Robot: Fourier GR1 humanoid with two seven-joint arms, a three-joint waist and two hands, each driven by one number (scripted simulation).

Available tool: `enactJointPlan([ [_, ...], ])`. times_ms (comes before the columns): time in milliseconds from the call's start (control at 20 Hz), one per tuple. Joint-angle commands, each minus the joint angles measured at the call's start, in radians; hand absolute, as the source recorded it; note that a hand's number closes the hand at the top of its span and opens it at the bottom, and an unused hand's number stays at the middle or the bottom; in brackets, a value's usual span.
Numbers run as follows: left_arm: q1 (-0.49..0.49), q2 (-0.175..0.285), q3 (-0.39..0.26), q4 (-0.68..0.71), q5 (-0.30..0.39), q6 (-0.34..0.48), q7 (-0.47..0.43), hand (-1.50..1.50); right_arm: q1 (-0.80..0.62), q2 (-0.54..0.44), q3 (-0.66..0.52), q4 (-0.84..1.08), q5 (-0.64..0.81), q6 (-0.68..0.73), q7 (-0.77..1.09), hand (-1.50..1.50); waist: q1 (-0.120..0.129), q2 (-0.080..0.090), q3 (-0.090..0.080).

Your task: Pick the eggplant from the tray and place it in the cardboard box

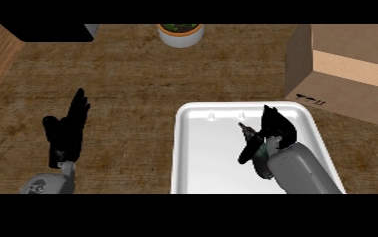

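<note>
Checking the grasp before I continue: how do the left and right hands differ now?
The left hand is open, fingers straight, over the counter; the right hand is also open, at the mostly hidden eggplant, over the tray. Both are black on grey forearms.

— How is the left hand [65, 131] held?
— It is held open, with fingers straight and pointed away, above the left forearm [46, 185] at the lower left.
— And the right hand [273, 128]?
— It is carried forward on the right forearm [301, 170], which is angled in from the lower right.
</note>
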State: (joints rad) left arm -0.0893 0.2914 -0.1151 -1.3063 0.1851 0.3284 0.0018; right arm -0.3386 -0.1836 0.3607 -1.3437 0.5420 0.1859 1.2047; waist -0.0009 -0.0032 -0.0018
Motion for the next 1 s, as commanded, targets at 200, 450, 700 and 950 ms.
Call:
enactJointPlan([
  [200, 0.025, 0.0, 0.017, -0.012, -0.001, -0.029, -0.005, 0.0, -0.024, 0.062, -0.038, 0.058, 0.059, 0.03, 0.168, -1.5, 0.005, 0.003, 0.001],
  [450, -0.017, -0.054, -0.008, -0.044, -0.066, 0.034, 0.053, 0.0, -0.005, 0.055, -0.034, 0.073, 0.133, 0.007, -0.022, 1.5, 0.003, 0.002, 0.002],
  [700, -0.012, -0.063, 0.014, -0.002, -0.057, -0.005, 0.013, 0.0, 0.0, 0.057, -0.021, 0.074, 0.224, 0.014, -0.025, 1.5, 0.003, 0.002, 0.002],
  [950, 0.041, -0.046, 0.034, -0.005, -0.041, -0.039, -0.02, 0.0, 0.124, -0.04, 0.06, -0.039, 0.225, 0.034, -0.326, 1.5, -0.006, -0.002, 0.002],
])
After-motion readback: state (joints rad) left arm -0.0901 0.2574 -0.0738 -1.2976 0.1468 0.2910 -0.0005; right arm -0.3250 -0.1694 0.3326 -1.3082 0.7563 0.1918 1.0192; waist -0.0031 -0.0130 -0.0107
